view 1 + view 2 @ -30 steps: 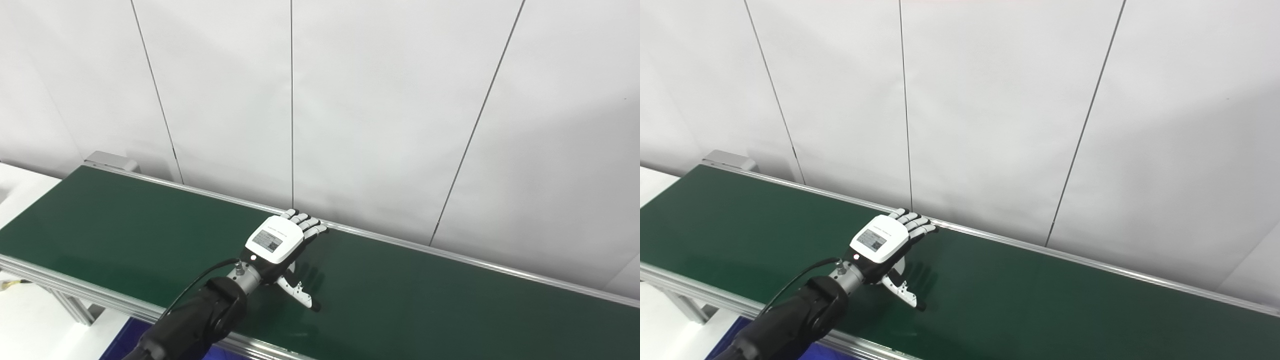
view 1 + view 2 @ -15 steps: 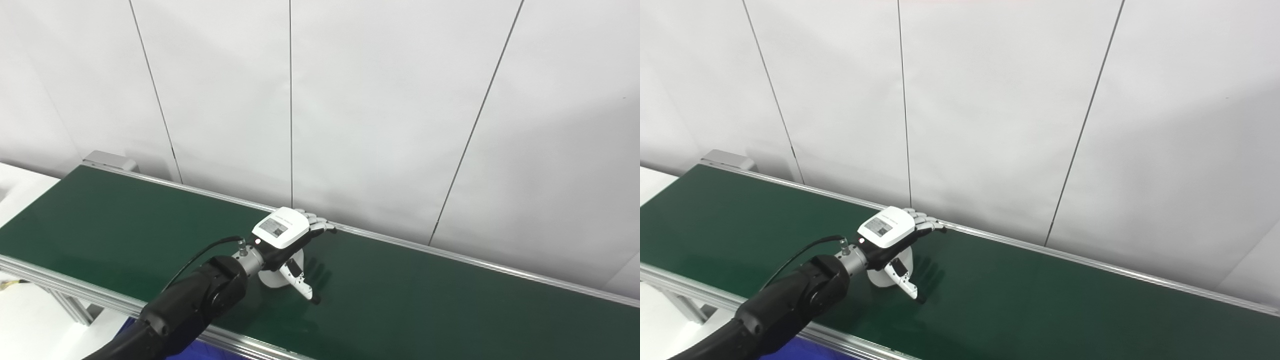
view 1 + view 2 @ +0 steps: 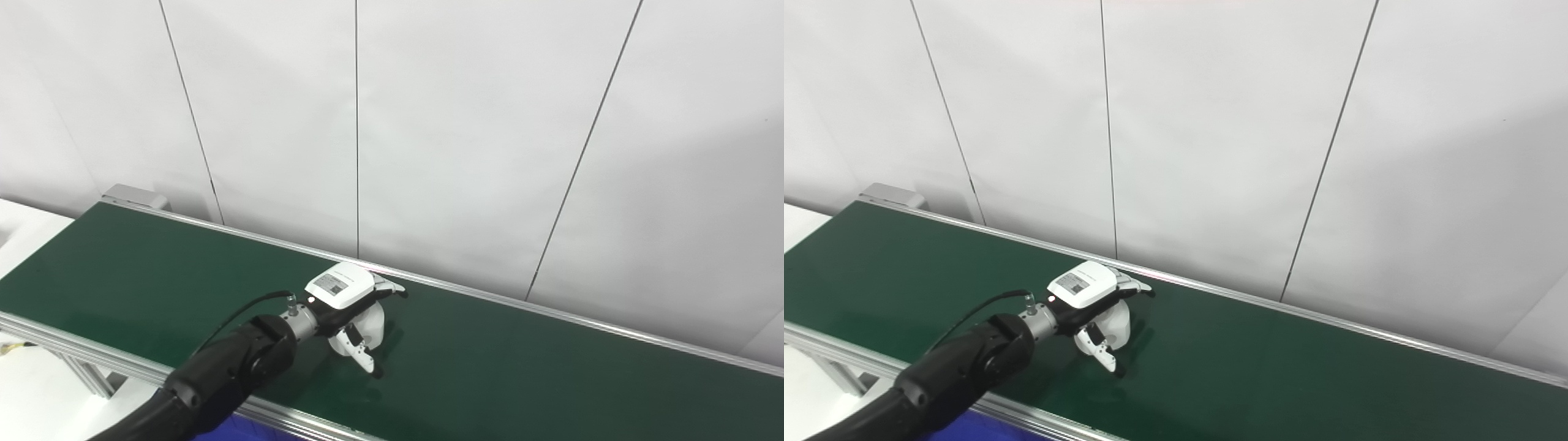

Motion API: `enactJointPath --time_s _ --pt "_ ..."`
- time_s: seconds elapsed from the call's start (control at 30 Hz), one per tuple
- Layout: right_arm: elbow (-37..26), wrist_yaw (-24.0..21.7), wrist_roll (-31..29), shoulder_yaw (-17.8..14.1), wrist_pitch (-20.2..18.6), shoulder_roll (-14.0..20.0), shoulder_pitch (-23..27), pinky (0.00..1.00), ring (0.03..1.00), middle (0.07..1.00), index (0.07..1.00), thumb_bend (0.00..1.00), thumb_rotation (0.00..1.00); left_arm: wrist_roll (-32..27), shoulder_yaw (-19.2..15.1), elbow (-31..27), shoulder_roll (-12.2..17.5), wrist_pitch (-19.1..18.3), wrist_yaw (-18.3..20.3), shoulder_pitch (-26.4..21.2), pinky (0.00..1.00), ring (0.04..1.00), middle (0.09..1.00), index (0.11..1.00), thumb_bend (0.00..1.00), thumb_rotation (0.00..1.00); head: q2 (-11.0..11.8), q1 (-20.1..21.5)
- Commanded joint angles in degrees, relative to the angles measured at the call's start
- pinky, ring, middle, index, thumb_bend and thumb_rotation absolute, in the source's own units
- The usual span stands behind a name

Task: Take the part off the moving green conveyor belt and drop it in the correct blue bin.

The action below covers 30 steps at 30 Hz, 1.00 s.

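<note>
Part [image 3: 367,320] sits on the belt [image 3: 520,367] under my left hand [image 3: 346,297], fingers curling round it, grip uncertain; belt motion could slip it free.

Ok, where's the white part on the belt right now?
The white part sits mid-belt on the green conveyor, under the left hand, whose fingers are still part open over it, nearer the far rail.

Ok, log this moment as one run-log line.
left hand: over belt, fingers still part open around white part | part: on green conveyor belt, lift not evident | right hand: not in view | blue bin: sliver at bottom edge
</note>
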<state>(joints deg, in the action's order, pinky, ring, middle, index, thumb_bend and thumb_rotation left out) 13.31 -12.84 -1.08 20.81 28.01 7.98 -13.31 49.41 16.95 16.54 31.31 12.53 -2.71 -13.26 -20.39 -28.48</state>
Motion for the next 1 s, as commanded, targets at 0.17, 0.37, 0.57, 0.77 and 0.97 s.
enactJointPath --time_s 0.17,0.37,0.57,0.77,0.97 --pt "0.2 -2.4 0.8 1.0 -1.1 -0.5 -0.6 0.98 0.994 0.997 0.99 0.93 0.92 2.2 -0.6 -0.8 0.5 -1.4 -4.2 -0.2 0.64 0.68 0.711 0.724 0.86 0.18 -0.4 -0.1" --pt "-0.3 -2.3 1.2 1.1 -1.1 -0.6 -0.8 0.95 0.984 0.989 0.993 0.93 0.93 3.4 -0.4 -1.2 -0.2 -4.3 -3.5 -0.3 0.47 0.504 0.495 0.542 0.58 0.0 -0.6 0.1" --pt "-0.5 -1.7 1.5 1.2 -1.1 -0.5 -0.8 0.9 0.963 0.975 0.99 0.93 0.93 2.5 -1.0 -2.2 -1.1 -6.3 -2.0 -0.2 0.33 0.375 0.416 0.518 0.52 0.0 -0.7 0.1" --pt "-0.4 -1.4 1.7 1.2 -1.1 -0.5 -0.7 0.87 0.948 0.966 0.988 0.94 0.93 2.4 -1.0 -3.0 -1.3 -7.5 -1.4 -0.2 0.35 0.399 0.434 0.517 0.52 0.0 -0.8 0.1" --pt "-0.5 -1.6 1.6 1.2 -1.1 -0.5 -0.7 0.86 0.951 0.967 0.994 0.93 0.93 1.9 -1.3 -5.3 -1.0 -7.5 -1.3 -0.1 0.35 0.413 0.45 0.511 0.52 0.0 -1.8 0.0"
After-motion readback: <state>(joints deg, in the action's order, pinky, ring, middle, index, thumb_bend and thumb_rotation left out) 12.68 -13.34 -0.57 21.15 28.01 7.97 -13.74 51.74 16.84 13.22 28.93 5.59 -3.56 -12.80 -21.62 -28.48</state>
